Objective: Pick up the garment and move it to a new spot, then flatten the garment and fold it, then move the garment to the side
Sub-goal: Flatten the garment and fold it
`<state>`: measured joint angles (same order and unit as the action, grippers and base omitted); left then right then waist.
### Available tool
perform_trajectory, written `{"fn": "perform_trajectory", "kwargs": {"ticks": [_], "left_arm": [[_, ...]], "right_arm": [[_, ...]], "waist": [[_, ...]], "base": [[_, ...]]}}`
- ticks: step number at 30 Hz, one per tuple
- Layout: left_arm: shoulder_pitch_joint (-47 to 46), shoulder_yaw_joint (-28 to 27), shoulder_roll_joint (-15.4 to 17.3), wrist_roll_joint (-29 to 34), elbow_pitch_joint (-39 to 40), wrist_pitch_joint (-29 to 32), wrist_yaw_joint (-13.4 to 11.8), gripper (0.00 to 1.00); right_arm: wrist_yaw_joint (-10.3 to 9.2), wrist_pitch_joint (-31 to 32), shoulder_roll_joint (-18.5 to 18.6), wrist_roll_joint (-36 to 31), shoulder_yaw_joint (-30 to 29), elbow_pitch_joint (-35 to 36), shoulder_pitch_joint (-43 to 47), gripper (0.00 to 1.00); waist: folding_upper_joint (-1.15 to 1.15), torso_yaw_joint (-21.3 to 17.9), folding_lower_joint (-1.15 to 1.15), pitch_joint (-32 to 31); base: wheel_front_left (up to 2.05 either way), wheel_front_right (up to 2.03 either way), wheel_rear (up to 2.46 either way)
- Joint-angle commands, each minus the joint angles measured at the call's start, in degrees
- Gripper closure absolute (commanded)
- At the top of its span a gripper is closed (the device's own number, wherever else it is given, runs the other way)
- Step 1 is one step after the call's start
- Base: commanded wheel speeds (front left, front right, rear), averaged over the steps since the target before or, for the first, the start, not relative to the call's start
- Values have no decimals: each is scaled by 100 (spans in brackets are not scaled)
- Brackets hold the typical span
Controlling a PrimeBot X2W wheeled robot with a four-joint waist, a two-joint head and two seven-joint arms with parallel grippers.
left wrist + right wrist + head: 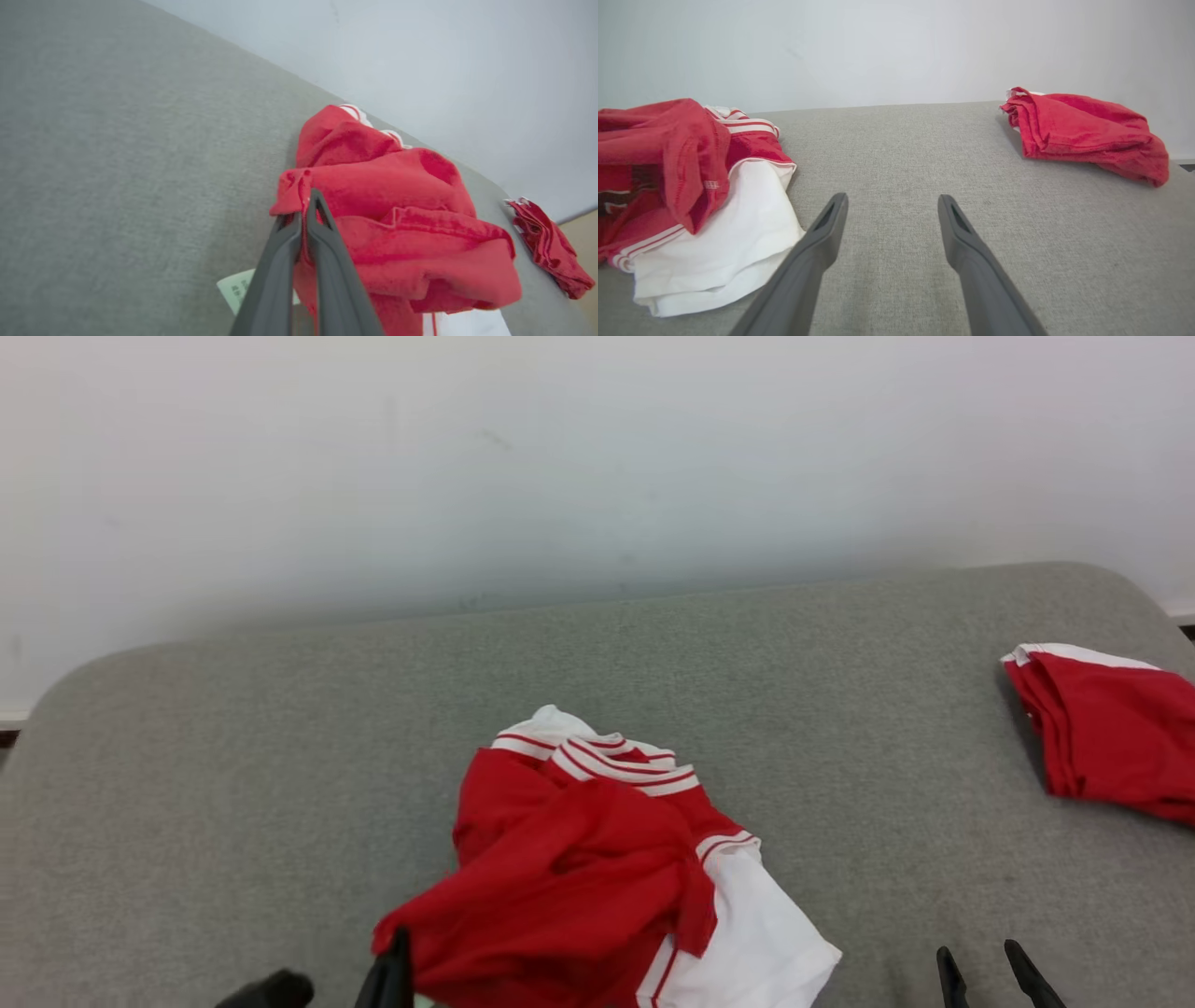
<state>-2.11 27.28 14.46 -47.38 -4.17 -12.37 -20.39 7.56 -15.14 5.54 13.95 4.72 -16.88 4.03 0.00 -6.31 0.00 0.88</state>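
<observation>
A crumpled red and white garment (597, 868) with striped trim lies in a heap at the front middle of the grey padded surface (280, 756). In the left wrist view the garment (402, 219) bulges to the right of my left gripper (308, 200), whose dark fingers are shut on a red fold at its near left edge. In the head view that left gripper (397, 943) meets the cloth's lower left corner. My right gripper (892, 205) stands open over bare grey surface, to the right of the garment (691, 186), with nothing between its fingers. It also appears as the right gripper (980, 959) at the lower right.
A second red cloth (1111, 737), folded, lies at the far right edge of the surface; it is the folded cloth (1083, 130) in the right wrist view. A white label (238, 287) sticks out under the garment. A pale wall (597, 457) runs behind.
</observation>
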Motion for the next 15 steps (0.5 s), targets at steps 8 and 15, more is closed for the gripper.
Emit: {"fn": "perform_trajectory", "kwargs": {"ticks": [8,15], "left_arm": [[793,-776,-123,-257,-354,-245,-110,100],[1040,-1117,-176,-226,-750,-285,-33,100]], "right_arm": [[-17,3,131,8,8,-43,186,0],[-18,3,85,24,26,-63,187,0]], "waist": [[0,666,0,-149],[0,929,0,-158]], "base": [[0,0,0],[0,0,0]]}}
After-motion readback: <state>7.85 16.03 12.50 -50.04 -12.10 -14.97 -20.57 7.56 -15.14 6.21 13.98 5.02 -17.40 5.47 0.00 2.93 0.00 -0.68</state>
